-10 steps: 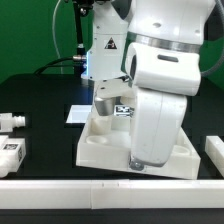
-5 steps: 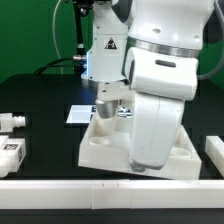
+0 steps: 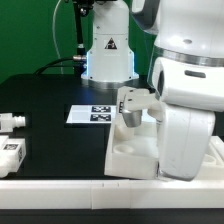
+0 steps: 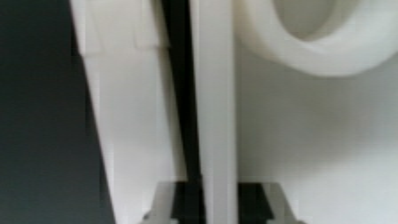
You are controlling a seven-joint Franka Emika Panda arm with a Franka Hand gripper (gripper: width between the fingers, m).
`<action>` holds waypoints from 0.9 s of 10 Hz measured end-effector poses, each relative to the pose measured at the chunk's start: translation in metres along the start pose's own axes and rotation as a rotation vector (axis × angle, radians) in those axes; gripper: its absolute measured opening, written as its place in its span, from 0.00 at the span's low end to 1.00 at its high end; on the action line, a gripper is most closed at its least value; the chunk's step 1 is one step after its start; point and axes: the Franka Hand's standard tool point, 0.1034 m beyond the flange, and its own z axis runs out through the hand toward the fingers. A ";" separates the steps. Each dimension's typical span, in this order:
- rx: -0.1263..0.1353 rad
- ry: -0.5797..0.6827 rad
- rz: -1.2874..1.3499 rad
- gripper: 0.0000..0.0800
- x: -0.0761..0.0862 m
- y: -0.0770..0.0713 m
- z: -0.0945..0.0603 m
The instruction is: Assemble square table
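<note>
Jaws clamped on top point(image 3: 130, 152) rim, apparently. We see two legs point(image 3: 9, 122) loose on surface point(image 3: 50, 90), another apparently standing in a corner of the top. All legs but one remain.

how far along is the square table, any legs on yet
Early on. Done: one leg seems to stand in a corner of the table top, though that is unclear. In hand: the gripper is shut on the top's rim. Left: a loose leg and a second loose leg lie at the exterior view's left.
</note>
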 end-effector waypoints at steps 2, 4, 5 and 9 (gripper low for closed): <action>-0.003 -0.007 0.001 0.06 0.005 0.000 -0.001; -0.012 -0.027 -0.019 0.06 0.008 0.001 -0.001; -0.012 -0.029 -0.021 0.06 0.008 0.001 -0.001; -0.012 -0.029 -0.018 0.29 0.006 0.002 -0.001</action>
